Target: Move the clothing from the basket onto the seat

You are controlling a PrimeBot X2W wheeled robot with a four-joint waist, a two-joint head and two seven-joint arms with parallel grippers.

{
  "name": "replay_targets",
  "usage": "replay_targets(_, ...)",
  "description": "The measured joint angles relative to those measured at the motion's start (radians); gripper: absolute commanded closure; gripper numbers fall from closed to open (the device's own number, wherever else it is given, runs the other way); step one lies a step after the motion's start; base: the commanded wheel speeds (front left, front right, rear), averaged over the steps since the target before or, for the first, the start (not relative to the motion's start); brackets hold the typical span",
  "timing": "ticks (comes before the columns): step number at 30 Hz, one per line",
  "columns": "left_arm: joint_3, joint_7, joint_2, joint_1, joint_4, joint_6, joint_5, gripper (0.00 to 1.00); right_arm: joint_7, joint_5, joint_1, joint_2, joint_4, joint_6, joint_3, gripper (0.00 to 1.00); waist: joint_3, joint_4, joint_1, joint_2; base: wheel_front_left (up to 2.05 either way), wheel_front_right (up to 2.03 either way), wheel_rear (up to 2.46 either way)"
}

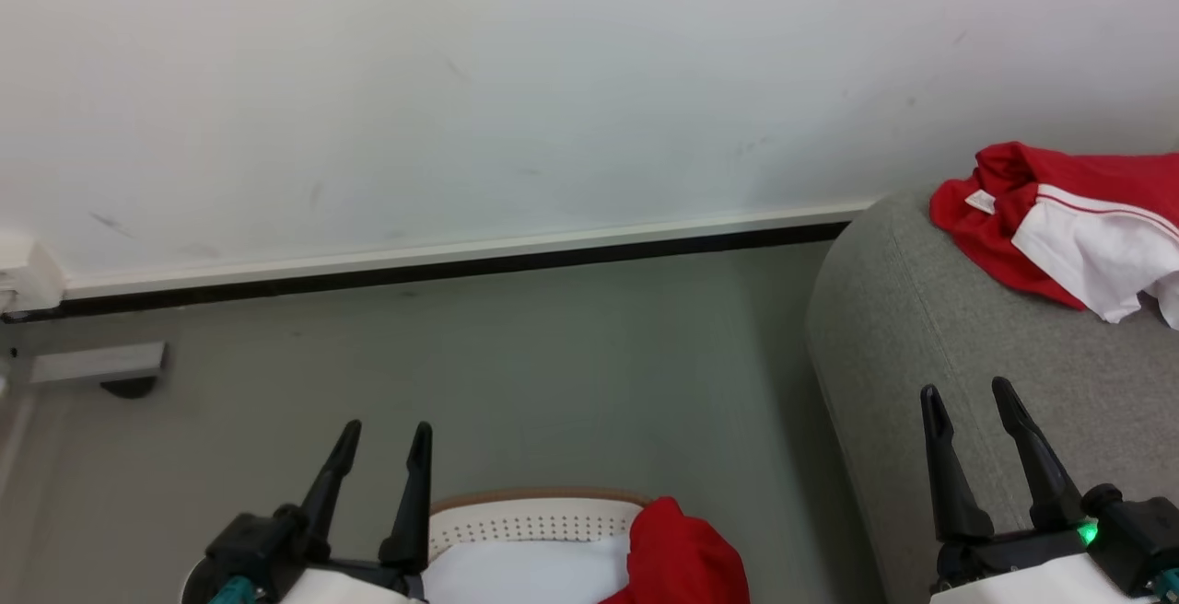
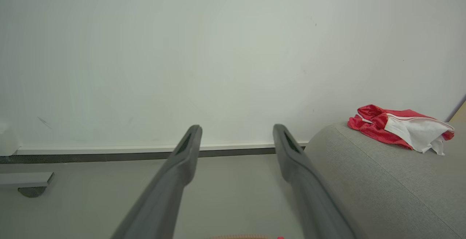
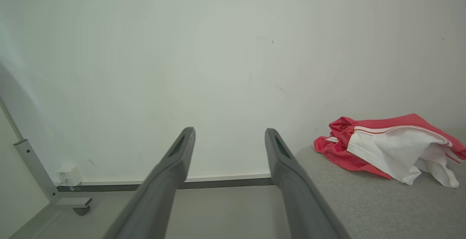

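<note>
A red garment with a white panel (image 1: 1059, 217) (image 2: 397, 128) (image 3: 386, 148) lies crumpled on the grey seat (image 1: 921, 337) (image 2: 382, 188) (image 3: 382, 202) at the right. The cream basket (image 1: 534, 516) with its brown rim sits at the bottom centre of the head view, holding another red garment (image 1: 682, 558) and a pale white sheet (image 1: 525, 572). My left gripper (image 1: 382, 438) (image 2: 236, 131) is open beside the basket's left end, with nothing between its fingers. My right gripper (image 1: 967, 397) (image 3: 229, 133) is open over the seat's near edge, short of the garment there.
A white wall with a dark skirting strip (image 1: 461, 268) runs behind the grey floor (image 1: 553, 374). A grey metal foot with a caster (image 1: 101, 366) (image 3: 74, 204) stands at the left. A small white box (image 1: 32, 277) (image 3: 69, 175) sits at the wall's base.
</note>
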Motion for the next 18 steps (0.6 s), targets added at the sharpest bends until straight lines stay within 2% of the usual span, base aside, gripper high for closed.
replay_targets(10,-0.048,0.005,-0.008,-0.095,0.08,-0.039,0.015,0.0,-0.023,0.0,-0.065,-0.005,0.014,0.0,-0.004,0.0,0.107,-0.07,0.0001,0.0,0.0,0.0,0.0)
replay_targets(18,-0.125,0.077,-0.009,-0.208,0.258,-0.085,0.014,0.0,-0.042,0.0,-0.116,-0.014,0.012,0.0,-0.029,0.0,0.213,-0.113,0.0001,0.0,0.0,0.0,0.0)
